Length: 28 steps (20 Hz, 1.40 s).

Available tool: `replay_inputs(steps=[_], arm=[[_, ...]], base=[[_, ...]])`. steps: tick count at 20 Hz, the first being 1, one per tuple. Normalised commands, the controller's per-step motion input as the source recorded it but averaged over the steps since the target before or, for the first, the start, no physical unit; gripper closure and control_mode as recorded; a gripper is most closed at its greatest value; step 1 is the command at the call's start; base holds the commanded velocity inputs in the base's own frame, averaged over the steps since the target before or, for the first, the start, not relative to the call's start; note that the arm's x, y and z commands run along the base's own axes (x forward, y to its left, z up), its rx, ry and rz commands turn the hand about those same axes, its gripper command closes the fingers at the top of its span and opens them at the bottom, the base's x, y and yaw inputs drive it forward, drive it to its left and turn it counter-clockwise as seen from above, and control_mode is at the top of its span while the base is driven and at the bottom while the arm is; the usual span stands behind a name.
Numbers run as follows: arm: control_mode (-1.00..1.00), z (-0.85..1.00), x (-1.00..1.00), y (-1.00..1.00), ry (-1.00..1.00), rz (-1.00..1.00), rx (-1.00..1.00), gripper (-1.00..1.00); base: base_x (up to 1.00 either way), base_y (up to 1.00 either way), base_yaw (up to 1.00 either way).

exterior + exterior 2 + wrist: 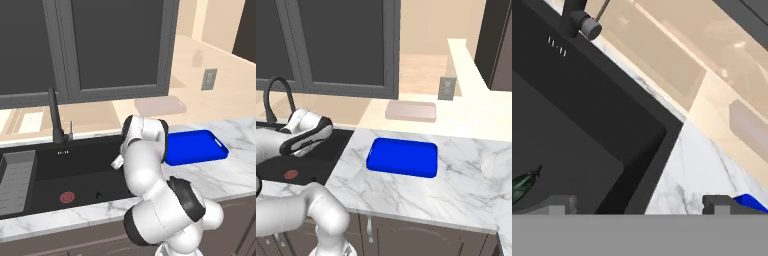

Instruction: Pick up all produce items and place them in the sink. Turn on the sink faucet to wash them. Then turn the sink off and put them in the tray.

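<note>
The black sink (85,152) with its red drain (67,197) is set into the white marble counter (220,172). In the hand view a dark green, elongated produce item (522,185) lies on the sink floor (562,130) at the lower left. My gripper (639,205) hangs open over the sink's right rear corner, with nothing between its fingertips (557,203). The black faucet (55,120) stands behind the basin, and its base and lever (579,17) show at the hand view's top left. The blue tray (195,147) (402,157) lies bare on the counter right of the sink.
A grey ribbed drying rack (15,180) fills the sink's left end. A pale beige reflection of the tray shows in the wall behind it. Dark cabinet doors hang above the faucet. My white arm (145,150) leans over the basin's right side.
</note>
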Motion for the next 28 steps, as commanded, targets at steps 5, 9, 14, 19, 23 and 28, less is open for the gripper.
replay_inputs(steps=[5,9,14,19,23,28], arm=[[-1.00,0.97,-0.24,0.16,0.21,-0.06,-0.11,-1.00],[-1.00,1.00,-0.31,0.30,0.28,-0.05,-0.09,-1.00],[-1.00,1.00,-0.28,0.47,0.33,-0.05,-0.09,-1.00],[-1.00,1.00,-0.20,0.51,0.19,-0.02,-0.18,-1.00],[-1.00,1.00,-0.25,0.50,0.02,0.00,-0.31,-1.00],[-1.00,1.00,-0.27,0.45,0.00,0.00,-0.40,-1.00]], base=[[0.00,0.00,0.00],[0.00,0.00,0.00],[0.00,0.00,0.00],[0.00,0.00,0.00],[0.00,0.00,0.00],[0.00,0.00,0.00]])
